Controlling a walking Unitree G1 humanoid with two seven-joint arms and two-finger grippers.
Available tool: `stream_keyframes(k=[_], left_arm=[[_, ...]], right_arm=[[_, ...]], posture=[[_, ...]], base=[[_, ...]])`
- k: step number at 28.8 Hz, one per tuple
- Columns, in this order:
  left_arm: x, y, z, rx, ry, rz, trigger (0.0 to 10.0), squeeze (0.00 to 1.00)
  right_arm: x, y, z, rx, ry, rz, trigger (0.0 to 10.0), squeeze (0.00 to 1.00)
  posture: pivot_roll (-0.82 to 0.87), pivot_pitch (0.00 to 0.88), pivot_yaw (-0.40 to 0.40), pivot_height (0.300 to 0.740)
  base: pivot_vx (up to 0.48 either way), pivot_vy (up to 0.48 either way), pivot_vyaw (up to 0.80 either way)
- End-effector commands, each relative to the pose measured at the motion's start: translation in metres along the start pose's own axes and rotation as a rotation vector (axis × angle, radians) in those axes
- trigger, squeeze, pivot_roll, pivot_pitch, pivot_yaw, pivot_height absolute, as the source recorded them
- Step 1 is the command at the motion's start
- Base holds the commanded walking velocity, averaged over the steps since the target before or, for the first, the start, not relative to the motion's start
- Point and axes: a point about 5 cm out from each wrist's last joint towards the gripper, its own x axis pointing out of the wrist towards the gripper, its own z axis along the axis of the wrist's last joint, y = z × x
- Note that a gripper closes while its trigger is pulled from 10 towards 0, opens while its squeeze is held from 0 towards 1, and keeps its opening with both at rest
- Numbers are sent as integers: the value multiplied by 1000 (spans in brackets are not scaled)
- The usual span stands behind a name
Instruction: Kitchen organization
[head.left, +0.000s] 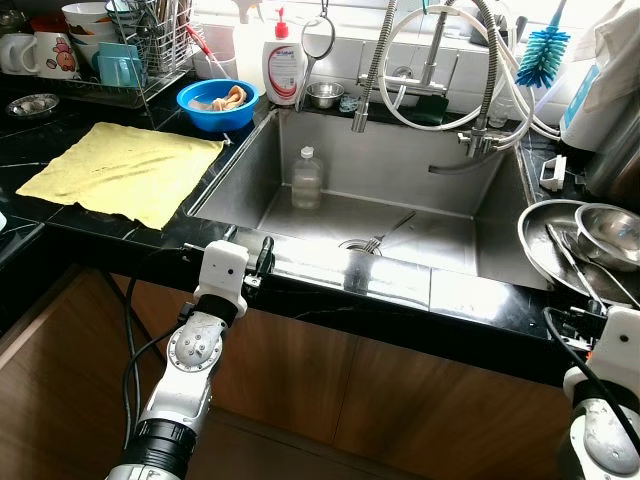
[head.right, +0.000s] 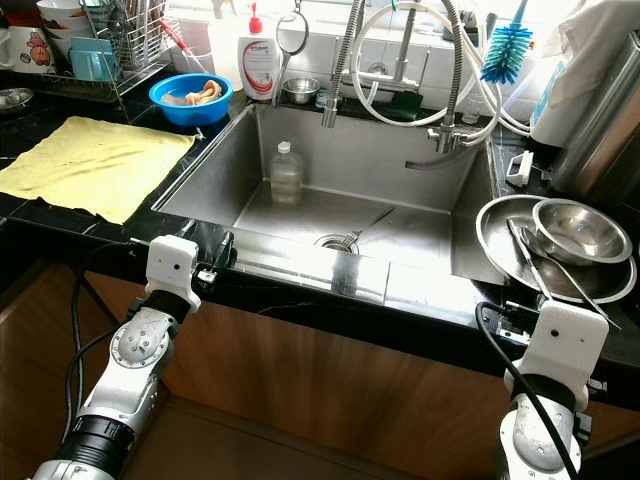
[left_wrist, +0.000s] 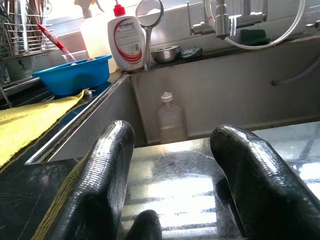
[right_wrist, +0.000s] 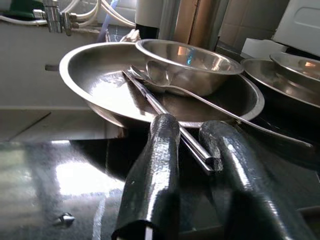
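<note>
Right gripper (right_wrist: 192, 150) is reaching for the thin steel utensil handle (right_wrist: 165, 112).
Its jaws are standing apart, unclamped; you're wanting them centred on the utensil handle. Left gripper (left_wrist: 175, 190) is gaping too.

Beyond the left gripper's black fingers (left_wrist: 100, 180) lie a yellow cloth (head.left: 120, 170), a blue bowl (head.left: 217, 102), a white soap bottle with a red cap (head.left: 283, 62) and a clear bottle (head.left: 306, 178) in the grey steel sink (head.left: 440, 180). Ahead of the right gripper's black fingers (right_wrist: 155, 165) sits a silver steel plate (right_wrist: 100, 85).

legible text on soap bottle (left_wrist: 126, 44)
</note>
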Motion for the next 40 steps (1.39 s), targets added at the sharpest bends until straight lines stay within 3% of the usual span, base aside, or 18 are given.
stream_keyframes(k=[1,14,15,16,17,19,32,40], left_arm=[[-3,-1,-5,16,31,-16,10000,0],[-2,-1,-4,19,27,-18,10000,0],[-1,-1,-4,19,27,-18,10000,0],[-1,-1,-4,19,27,-18,10000,0],[-1,-1,-4,19,26,-18,10000,0],[-1,-1,-4,20,26,-17,10000,0],[-1,-1,-5,19,27,-7,10000,0],[-2,0,-5,20,29,-2,10000,0]], right_arm=[[2,-1,0,4,-1,-1,0,0],[3,6,4,32,-17,40,39,0],[3,8,4,34,-16,59,4588,0],[3,8,4,34,-16,59,4588,0],[4,10,5,34,-15,71,9647,0],[4,13,6,43,-22,88,10000,0],[6,27,29,141,-137,187,10000,0],[8,37,37,127,-172,242,10000,0]], posture=[[-21,0,-40,740],[-22,0,-38,740],[-21,0,-38,740],[-21,0,-38,740],[-21,0,-38,740],[-21,0,-38,740],[-22,0,-44,740],[-23,0,-45,740]], base=[[0,0,0],[0,0,0],[0,0,0],[0,0,0],[0,0,0],[0,0,0],[0,0,0],[0,0,0]])
